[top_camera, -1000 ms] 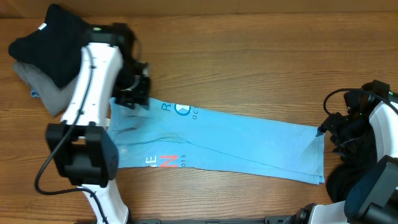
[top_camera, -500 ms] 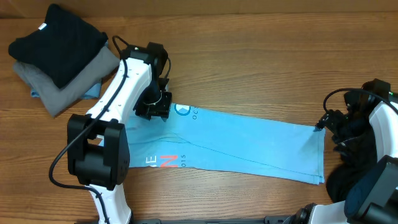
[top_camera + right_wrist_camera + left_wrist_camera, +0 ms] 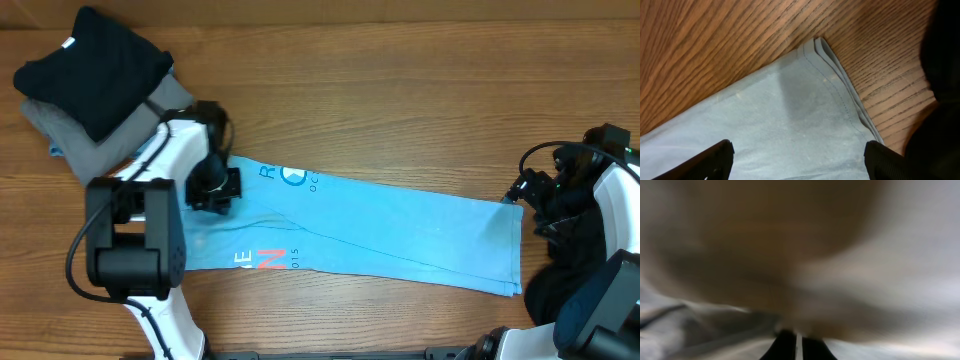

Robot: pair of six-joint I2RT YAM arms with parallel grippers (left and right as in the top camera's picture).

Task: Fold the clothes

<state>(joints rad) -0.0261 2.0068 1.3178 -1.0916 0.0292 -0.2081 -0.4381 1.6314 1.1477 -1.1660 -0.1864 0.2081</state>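
Left end effector [image 3: 213, 187] together at blue T-shirt [image 3: 400, 225] edge, perhaps pinching; right end effector [image 3: 797, 152] apart over hem.

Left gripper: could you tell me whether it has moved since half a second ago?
Yes: the left gripper has slid left along the blue shirt, away from its printed circle.

The overhead camera looked straight down from well above the worktop [image 3: 420, 100], taking in the whole scene. The right wrist camera hung close over the far right corner of the light blue T-shirt [image 3: 790, 125], facing down between the tips of the right end effector [image 3: 797, 159]; the overhead view shared that corner. The left wrist view was badly blurred, possibly very near fabric.
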